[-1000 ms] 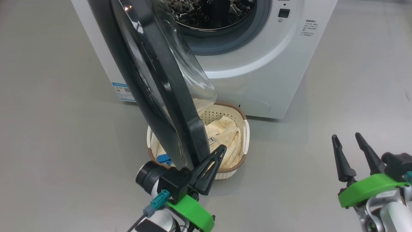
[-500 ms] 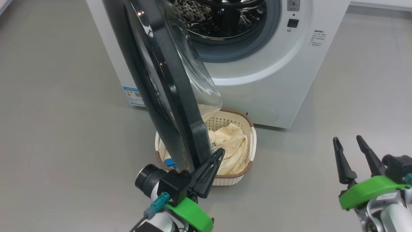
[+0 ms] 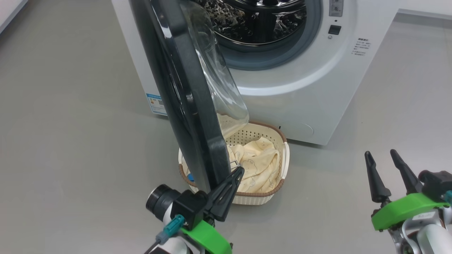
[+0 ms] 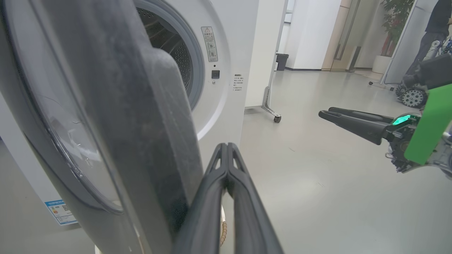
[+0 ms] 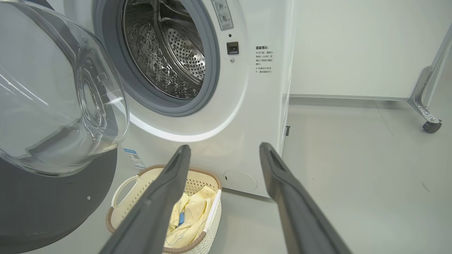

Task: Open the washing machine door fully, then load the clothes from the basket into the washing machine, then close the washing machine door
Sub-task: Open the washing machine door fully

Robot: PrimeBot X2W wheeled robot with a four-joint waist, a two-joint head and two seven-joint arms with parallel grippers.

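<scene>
Your left gripper (image 3: 241, 170) sat at bottom centre of the head view, its 2 fingers pressed together just beside the lower edge of the swung-out door (image 3: 183, 88). Your right gripper (image 3: 380, 153) hung spread and empty at lower right. The clothes (image 3: 259, 162) lay in the basket (image 3: 252, 199), mid-frame below the washing machine (image 3: 300, 98).

door (image 3: 187, 106): glossy black rim, clear glass bowl; drum (image 5: 169, 53): shiny perforated steel; basket (image 3: 252, 200): cream plastic
</scene>
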